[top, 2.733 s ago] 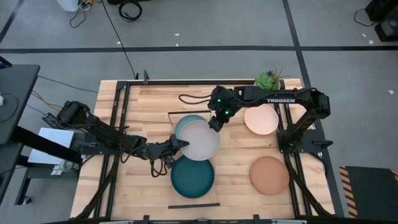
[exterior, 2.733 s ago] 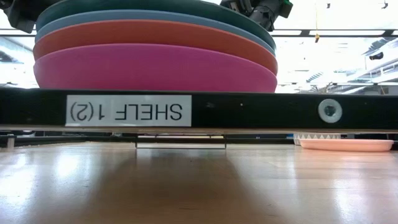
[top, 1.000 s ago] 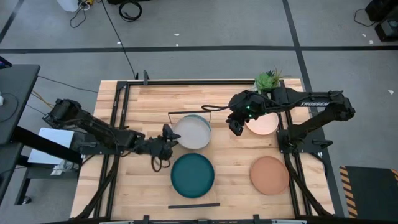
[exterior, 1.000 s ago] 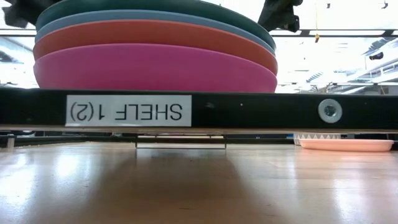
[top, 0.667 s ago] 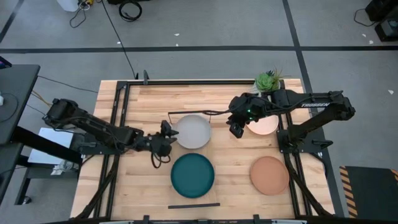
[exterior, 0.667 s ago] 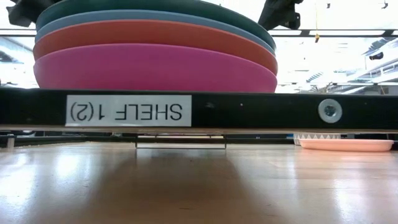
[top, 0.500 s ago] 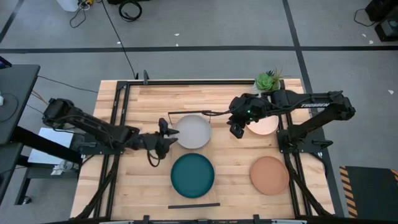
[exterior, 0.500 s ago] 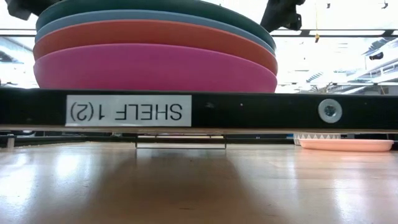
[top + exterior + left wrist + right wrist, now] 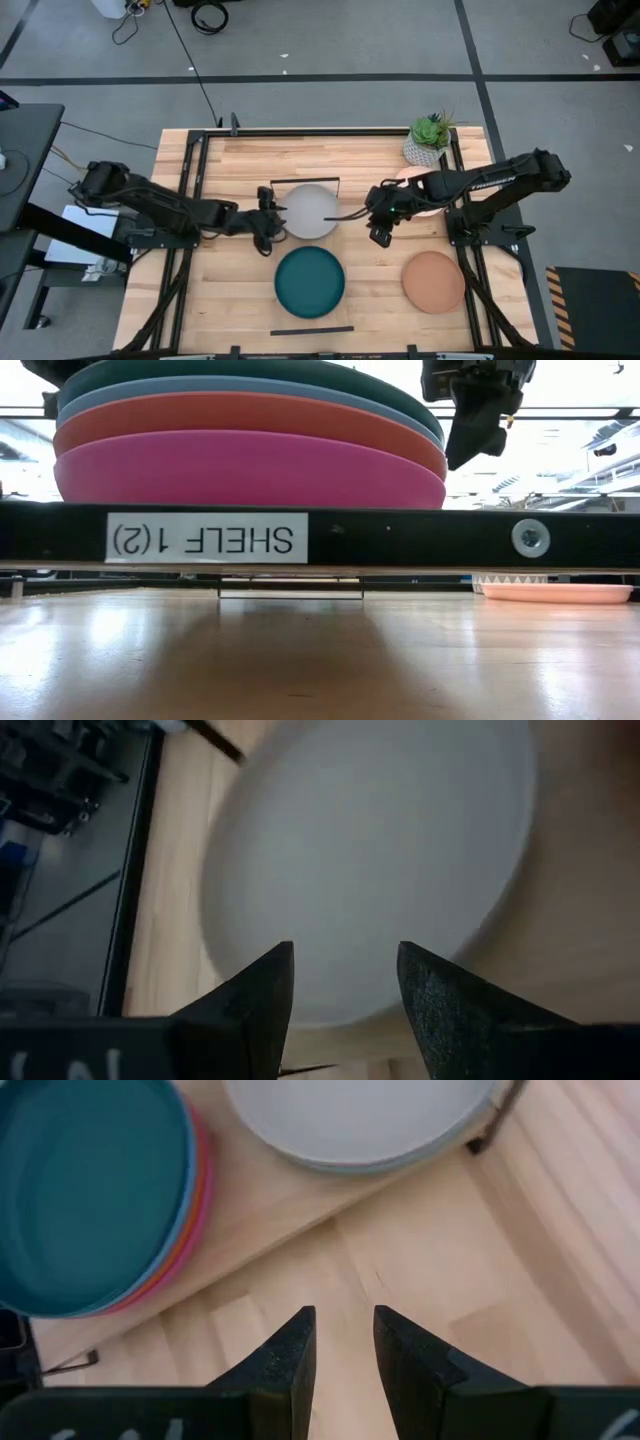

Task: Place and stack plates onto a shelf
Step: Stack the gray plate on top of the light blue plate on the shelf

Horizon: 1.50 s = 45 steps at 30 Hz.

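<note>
The shelf [image 9: 262, 1218] runs from the far side to the near side at the table's middle. The low view shows its black end bar [image 9: 400, 540]. A grey plate [image 9: 311, 211] lies on its far half. A stack with a dark teal plate [image 9: 310, 282] on top rests on its near half; blue, orange and magenta rims [image 9: 250, 470] show below. My left gripper [image 9: 272, 212] is open, its fingers just off the grey plate's [image 9: 370, 860] left rim. My right gripper [image 9: 379, 238] hangs over bare table right of the shelf, open by a narrow gap [image 9: 345, 1315].
A peach plate [image 9: 430, 178] lies at the far right, partly under my right arm. A terracotta plate [image 9: 433, 282] lies at the near right, and a potted plant [image 9: 430, 135] stands at the far right corner. Black frame rails run along the table's sides.
My right gripper has moved toward the near edge, coming beside the shelf's right side. My left gripper has rolled its wrist and shifted slightly toward the far edge by the grey plate's rim. The plates have kept still.
</note>
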Motion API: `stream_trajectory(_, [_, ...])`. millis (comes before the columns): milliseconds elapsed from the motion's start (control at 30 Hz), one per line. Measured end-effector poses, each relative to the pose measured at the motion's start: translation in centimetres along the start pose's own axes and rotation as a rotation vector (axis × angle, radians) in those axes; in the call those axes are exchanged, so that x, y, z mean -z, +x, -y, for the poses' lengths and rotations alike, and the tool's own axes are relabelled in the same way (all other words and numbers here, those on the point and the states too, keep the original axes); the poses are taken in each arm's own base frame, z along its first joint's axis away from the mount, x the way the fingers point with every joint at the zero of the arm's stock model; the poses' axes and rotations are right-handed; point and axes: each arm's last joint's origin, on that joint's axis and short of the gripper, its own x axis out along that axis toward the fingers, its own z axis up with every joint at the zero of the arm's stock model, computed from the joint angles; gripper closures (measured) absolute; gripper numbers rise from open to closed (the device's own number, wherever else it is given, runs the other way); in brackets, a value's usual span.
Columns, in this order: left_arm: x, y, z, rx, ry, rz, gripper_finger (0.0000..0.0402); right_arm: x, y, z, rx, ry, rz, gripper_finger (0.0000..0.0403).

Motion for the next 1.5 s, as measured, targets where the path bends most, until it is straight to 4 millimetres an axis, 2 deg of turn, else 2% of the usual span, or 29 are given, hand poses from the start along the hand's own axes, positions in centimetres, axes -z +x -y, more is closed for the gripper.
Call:
stream_trajectory(100, [0.4, 1.0, 0.3, -0.01, 0.044, -0.046, 0.0214, 0.1, 0.0, -0.3, -0.011, -0.019, 0.008, 0.0293])
stream_trajectory(167, [0.5, 1.1, 0.5, -0.077, 0.128, -0.078, 0.0214, 0.1, 0.0, -0.4, -0.017, -0.028, 0.017, 0.0293])
stream_trajectory(233, [0.1, 0.7, 0.5, -0.185, 0.198, -0.082, 0.0214, 0.0, -0.1, -0.4, -0.023, -0.031, 0.021, 0.0293])
stream_trajectory(333, [-1.6, -0.7, 0.3, -0.256, 0.207, 0.034, 0.0214, 0.1, -0.1, -0.4, -0.02, -0.021, 0.016, 0.0293])
stream_trajectory(433, [-2.4, -1.6, 0.6, -0.199, 0.207, 0.129, 0.0214, 0.3, -0.1, -0.3, -0.007, -0.018, -0.003, 0.0293])
stream_trajectory(533, [-2.3, -2.1, 0.9, -0.155, 0.175, 0.148, 0.0214, 0.6, -0.1, 0.0, 0.023, -0.03, -0.028, 0.0293])
stream_trajectory(667, [-2.4, -2.8, 1.6, -0.045, 0.117, 0.197, 0.0214, 0.8, 0.2, 0.5, 0.132, -0.137, -0.028, 0.0294])
stream_trajectory(733, [-2.8, -3.3, 1.8, -0.013, 0.102, 0.247, 0.0214, 0.7, 0.8, 0.6, 0.169, -0.148, 0.019, 0.0297])
stream_trajectory(833, [-3.0, -4.0, 1.6, -0.013, 0.092, 0.277, 0.0214, 0.0, 2.3, 0.2, 0.098, -0.165, 0.127, 0.0304])
stream_trajectory(1067, [-3.4, -5.9, 0.8, -0.014, -0.011, 0.355, 0.0214, -0.4, 7.4, -0.6, 0.043, -0.366, 0.318, 0.0311])
stream_trajectory(1267, [-3.8, -7.8, 0.7, 0.018, -0.089, 0.439, 0.0214, -0.6, 10.6, -0.7, 0.06, -0.445, 0.355, 0.0312])
stream_trajectory(1400, [-3.9, -8.4, 0.6, 0.036, -0.133, 0.462, 0.0214, -0.3, 12.9, 0.0, 0.106, -0.449, 0.295, 0.0312])
stream_trajectory(1500, [-3.8, -8.5, 0.8, 0.042, -0.122, 0.462, 0.0214, -1.0, 12.3, -0.3, 0.109, -0.448, 0.285, 0.0312])
